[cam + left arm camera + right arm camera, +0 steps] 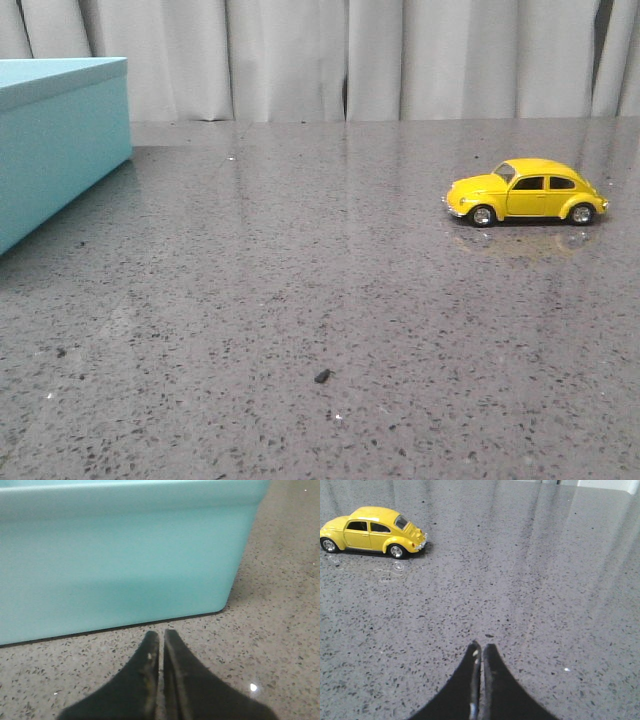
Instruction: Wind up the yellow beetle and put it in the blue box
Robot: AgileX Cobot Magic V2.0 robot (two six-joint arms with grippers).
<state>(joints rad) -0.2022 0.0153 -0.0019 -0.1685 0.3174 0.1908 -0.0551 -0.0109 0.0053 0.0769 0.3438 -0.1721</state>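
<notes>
The yellow beetle (525, 191) stands on its four wheels on the right side of the grey speckled tabletop (300, 300), side-on to the front view with its nose pointing left, toward the blue box (60, 140). The box sits at the far left edge, open at the top, well apart from the car.

Neither arm shows in the front view. The right tool (481, 680) hangs above bare tabletop with its fingers clenched together and empty; the car lies off to one side of it in the right wrist view, not in line with the fingers. The left tool (161, 675) is likewise clenched on nothing, close in front of the box's side wall.

The job looks barely begun. To my eye the right arm should take the car, being nearer. It would need to spread its fingers first, swing over until the car sits between them, and close across the roof or the doors, not on the wheels, so these stay free to roll back for winding. The surface is glossy, so pressing down firmly should help the wheels grip. The box is already open.
</notes>
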